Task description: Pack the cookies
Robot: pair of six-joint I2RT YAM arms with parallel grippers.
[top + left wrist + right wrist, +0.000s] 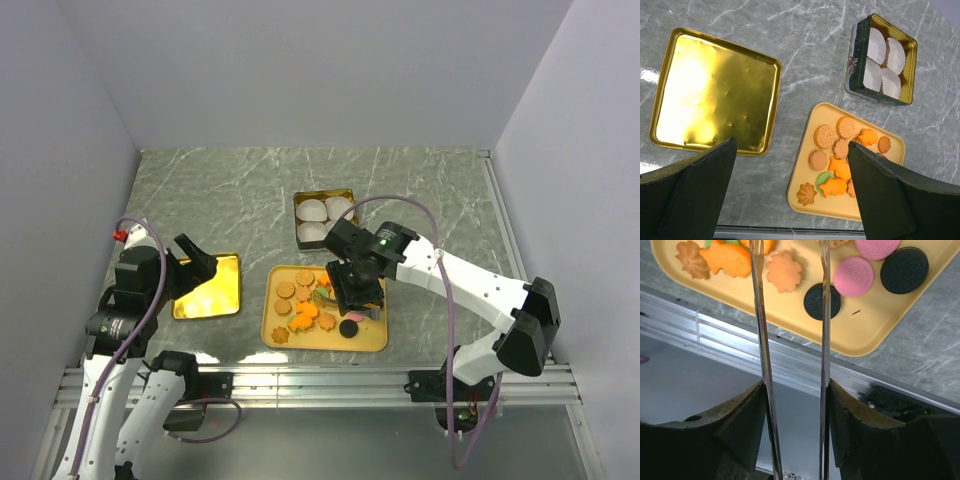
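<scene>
The cookies (310, 305) lie on a yellow tray (375, 341): round brown, orange flower and fish shapes, green, pink and black. My right gripper (355, 290) hangs over the tray's right half, shut on a pair of metal tongs (760, 315). The two blades stand apart and run above an orange flower cookie (784, 272) and a black cookie (822, 301); their tips are out of frame. My left gripper (195, 262) is open and empty above the gold lid (210, 288). In the left wrist view the cookies (840, 165) show between my fingers (700, 180).
A dark tin (297, 205) holding several white paper cups stands just behind the tray; it also shows in the left wrist view (855, 65). The gold lid (715, 90) lies flat left of the tray (840, 207). A metal rail (715, 325) runs along the table's near edge.
</scene>
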